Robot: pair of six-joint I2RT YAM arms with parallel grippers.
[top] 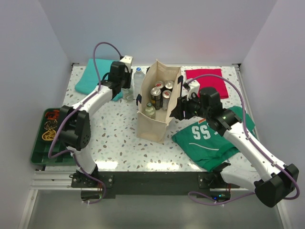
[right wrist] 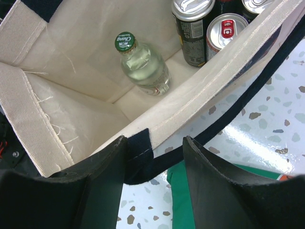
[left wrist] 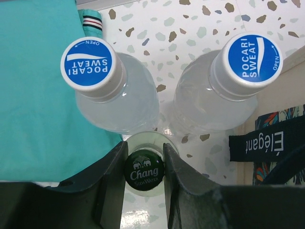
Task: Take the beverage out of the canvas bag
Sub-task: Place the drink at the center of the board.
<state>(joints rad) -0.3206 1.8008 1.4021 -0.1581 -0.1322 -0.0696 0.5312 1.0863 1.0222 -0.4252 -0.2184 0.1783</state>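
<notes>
Left pincer (left wrist: 144, 151) pinches Chang bottle (left wrist: 144, 172) by 2 Pocari Sweat bottles (left wrist: 89, 63); right pincer (right wrist: 155, 143) spread astride canvas bag (right wrist: 86, 57).

White arms (top: 248, 143), blk joints (top: 78, 129), purple cables (top: 94, 59), blk gripper fingers (right wrist: 105, 181).

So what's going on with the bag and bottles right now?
The left gripper has its jaws shut on the neck of a soda water bottle, beside two sports drink bottles standing on the table. The right gripper has open jaws astride the rim of the canvas bag. Inside are several cans and a green-capped bottle.
</notes>
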